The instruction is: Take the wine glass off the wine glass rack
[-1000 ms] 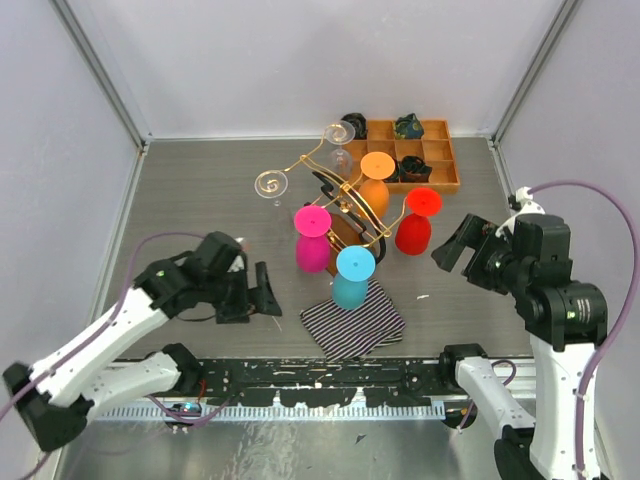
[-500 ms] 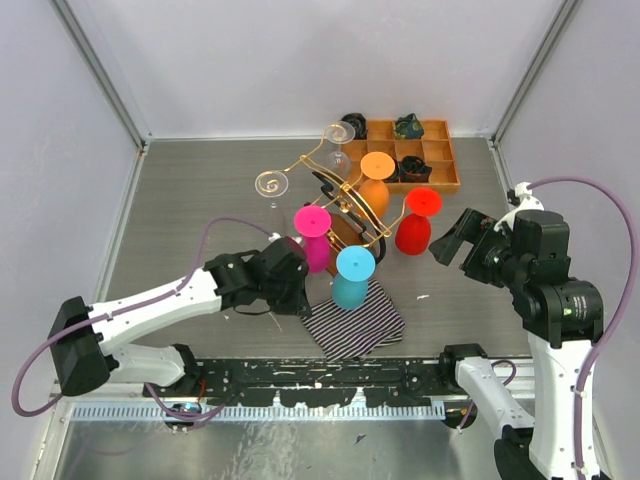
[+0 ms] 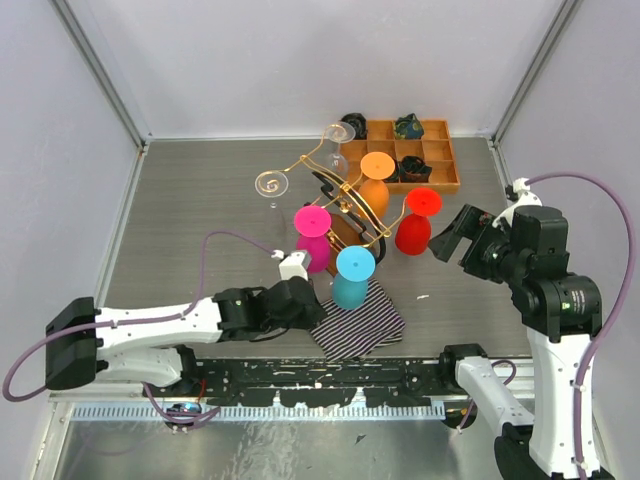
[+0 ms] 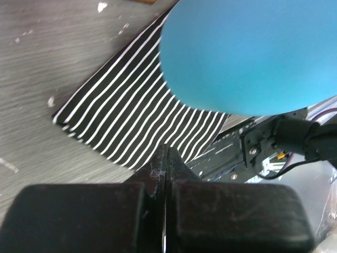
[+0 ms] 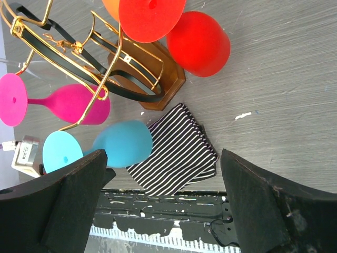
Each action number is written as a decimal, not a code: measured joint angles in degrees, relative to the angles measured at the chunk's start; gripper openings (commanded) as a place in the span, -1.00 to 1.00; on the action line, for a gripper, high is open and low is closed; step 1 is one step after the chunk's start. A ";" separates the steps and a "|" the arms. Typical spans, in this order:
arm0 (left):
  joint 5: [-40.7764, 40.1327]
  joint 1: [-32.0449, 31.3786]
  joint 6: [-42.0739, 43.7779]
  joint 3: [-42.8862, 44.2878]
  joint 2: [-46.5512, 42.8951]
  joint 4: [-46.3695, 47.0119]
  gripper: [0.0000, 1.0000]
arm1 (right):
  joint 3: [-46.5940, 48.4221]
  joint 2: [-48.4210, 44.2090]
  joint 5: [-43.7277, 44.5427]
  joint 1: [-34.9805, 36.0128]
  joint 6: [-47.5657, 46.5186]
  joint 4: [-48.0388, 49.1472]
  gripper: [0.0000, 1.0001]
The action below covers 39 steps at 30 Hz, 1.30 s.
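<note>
Now: blue wine glass [image 3: 349, 290] hangs inverted from gold rack [image 5: 166, 84], seemingly untouched.

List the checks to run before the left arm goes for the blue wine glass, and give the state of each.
1. Fingers of the left gripper apart for a grasp: not ok, pressed together.
2. The blue wine glass hanging on the rack: ok.
3. Glass centred in the left wrist view: not ok, its bowl sits upper right.
4. Bowl free of the striped cloth beneath it: cannot tell.
5. Path clear of the right gripper: ok, open, beyond the red glass.
</note>
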 measured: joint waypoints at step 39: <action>-10.16 2.05 -24.48 -18.05 8.61 20.24 -1.00 | 7.06 -2.56 2.86 2.82 -0.35 -2.12 0.87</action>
